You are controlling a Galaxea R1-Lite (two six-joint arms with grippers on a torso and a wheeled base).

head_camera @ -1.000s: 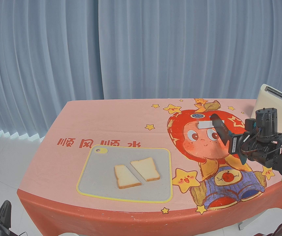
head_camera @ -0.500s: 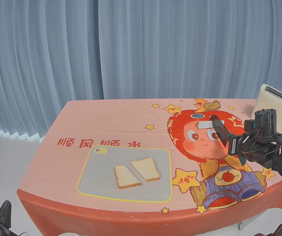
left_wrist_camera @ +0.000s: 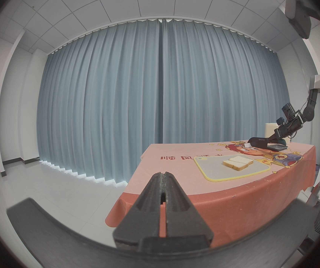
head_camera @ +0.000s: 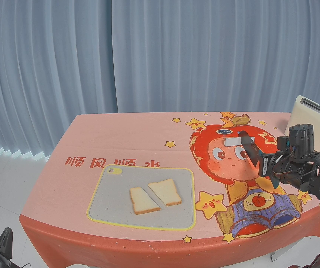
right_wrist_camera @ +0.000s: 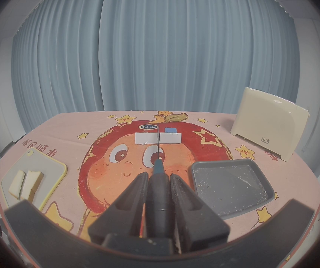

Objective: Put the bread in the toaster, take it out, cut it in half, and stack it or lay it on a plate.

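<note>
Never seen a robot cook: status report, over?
Right jaws shut on knife; left jaws shut, empty. Bread in two halves on cutting board, unobstructed. Grey tray beside toaster.

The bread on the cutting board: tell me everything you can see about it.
The bread is a white slice already cut into two halves, with pale crumb and a light brown crust along the outer edges. Both halves lie flat, side by side, with a narrow slanted gap between their cut edges. They sit near the middle of the grey, yellow-rimmed cutting board, to the robot's left. They touch only the board.
</note>
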